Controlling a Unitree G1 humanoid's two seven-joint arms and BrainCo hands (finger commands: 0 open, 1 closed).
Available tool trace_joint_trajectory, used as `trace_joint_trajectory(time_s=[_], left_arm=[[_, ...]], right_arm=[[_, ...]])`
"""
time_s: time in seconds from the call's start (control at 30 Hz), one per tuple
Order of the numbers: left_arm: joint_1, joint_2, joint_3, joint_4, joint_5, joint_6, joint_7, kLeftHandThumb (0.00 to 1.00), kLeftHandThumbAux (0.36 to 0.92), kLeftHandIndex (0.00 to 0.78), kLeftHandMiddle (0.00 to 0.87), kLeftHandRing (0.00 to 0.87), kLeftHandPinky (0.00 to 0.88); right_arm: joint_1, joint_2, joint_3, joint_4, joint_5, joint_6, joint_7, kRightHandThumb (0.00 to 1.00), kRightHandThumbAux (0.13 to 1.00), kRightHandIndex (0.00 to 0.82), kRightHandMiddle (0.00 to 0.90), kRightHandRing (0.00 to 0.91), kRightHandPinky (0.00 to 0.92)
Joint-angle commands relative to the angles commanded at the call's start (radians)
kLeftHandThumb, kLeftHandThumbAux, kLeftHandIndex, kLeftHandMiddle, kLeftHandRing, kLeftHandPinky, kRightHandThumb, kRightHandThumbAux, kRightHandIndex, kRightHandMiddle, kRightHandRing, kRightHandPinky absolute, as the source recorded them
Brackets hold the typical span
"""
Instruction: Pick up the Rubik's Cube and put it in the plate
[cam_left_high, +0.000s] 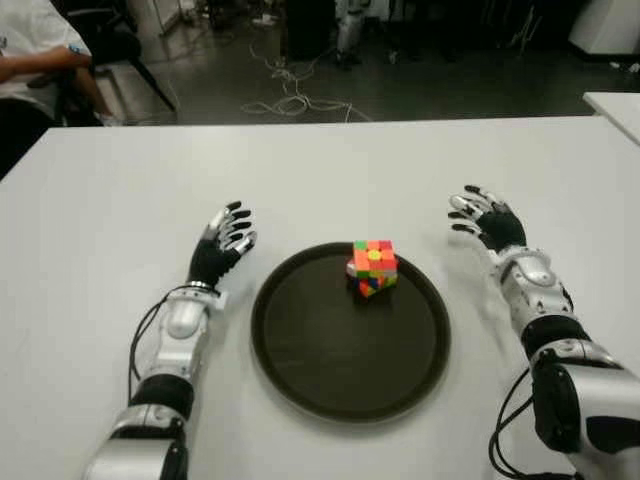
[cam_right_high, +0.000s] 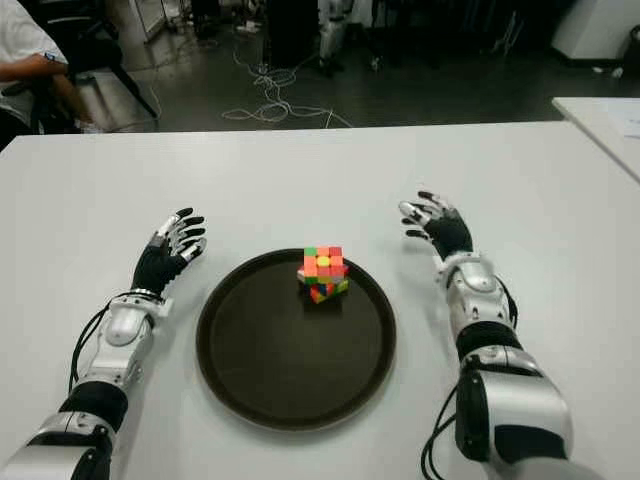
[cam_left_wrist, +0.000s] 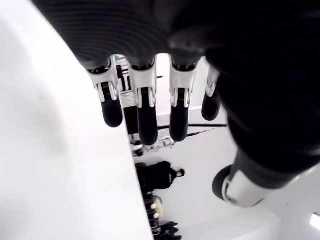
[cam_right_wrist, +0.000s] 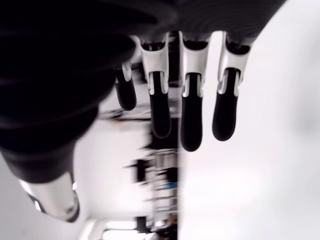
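Observation:
The Rubik's Cube (cam_left_high: 373, 266), with red, orange, green and yellow tiles, sits inside the round dark plate (cam_left_high: 330, 370) near its far rim, slightly tilted. My left hand (cam_left_high: 224, 240) shows to the left of the plate, fingers relaxed and spread, holding nothing. To the right of the plate is my right hand (cam_left_high: 480, 218), also with spread fingers and nothing in it. Each wrist view shows only bare extended fingers (cam_left_wrist: 145, 112) (cam_right_wrist: 192, 122) over the white table.
The white table (cam_left_high: 120, 220) stretches wide on all sides of the plate. A second white table corner (cam_left_high: 615, 105) shows at the far right. A seated person (cam_left_high: 30, 60) is at the far left, with cables (cam_left_high: 290, 100) on the floor beyond.

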Motion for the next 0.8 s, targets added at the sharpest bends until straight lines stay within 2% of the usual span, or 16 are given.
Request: trace_joint_trajectory(time_s=[0.4, 0.8], left_arm=[[-0.001, -0.003, 0.002, -0.005, 0.005, 0.005, -0.008, 0.019, 0.710, 0.136, 0.227, 0.206, 0.193], [-0.004, -0.002, 0.007, 0.006, -0.002, 0.000, -0.020, 0.047, 0.711, 0.150, 0.239, 0.215, 0.193]], right_arm=[[0.009, 0.007, 0.014, -0.001, -0.030, -0.049, -0.032, 0.123, 0.699, 0.343, 0.433, 0.477, 0.479], [0.006, 0.014, 0.031, 0.002, -0.057, -0.046, -0.074, 0.125, 0.722, 0.351, 0.442, 0.481, 0.511]])
